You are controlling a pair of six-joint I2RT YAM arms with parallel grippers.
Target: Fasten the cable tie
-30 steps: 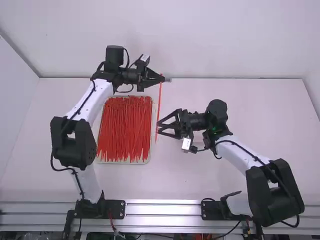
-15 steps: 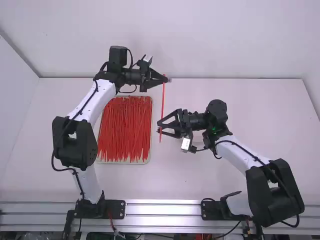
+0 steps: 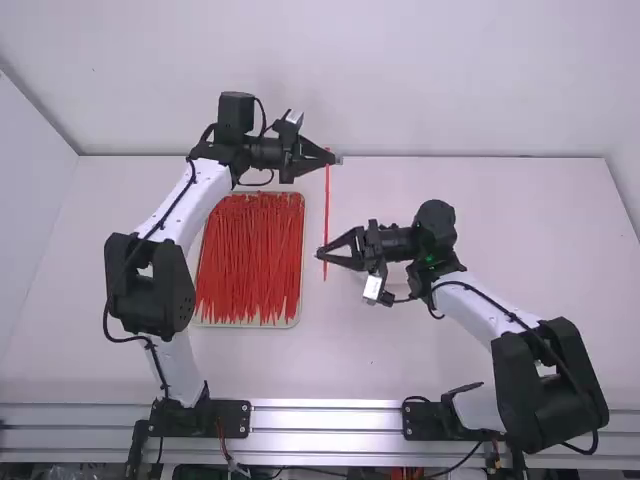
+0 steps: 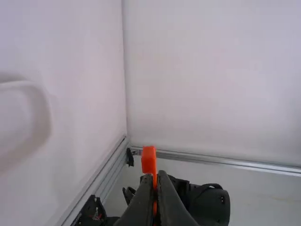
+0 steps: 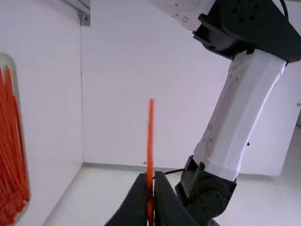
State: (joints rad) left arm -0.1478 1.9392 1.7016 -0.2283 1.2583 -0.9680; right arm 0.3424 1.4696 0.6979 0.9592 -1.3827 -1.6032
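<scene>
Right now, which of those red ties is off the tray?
The single cable tie, gripped at its head by the left gripper and lower down by the right gripper; the other ties lie on the tray.

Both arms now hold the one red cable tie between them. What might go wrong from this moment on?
1. The left jaws pinch the thin red plastic cable tie at its head, the right jaws near its tail; both grips look narrow, so it may slip or twist when bent.
2. If dropped, it could land on the flat tray of loose red ties beside it and be hard to find.
</scene>
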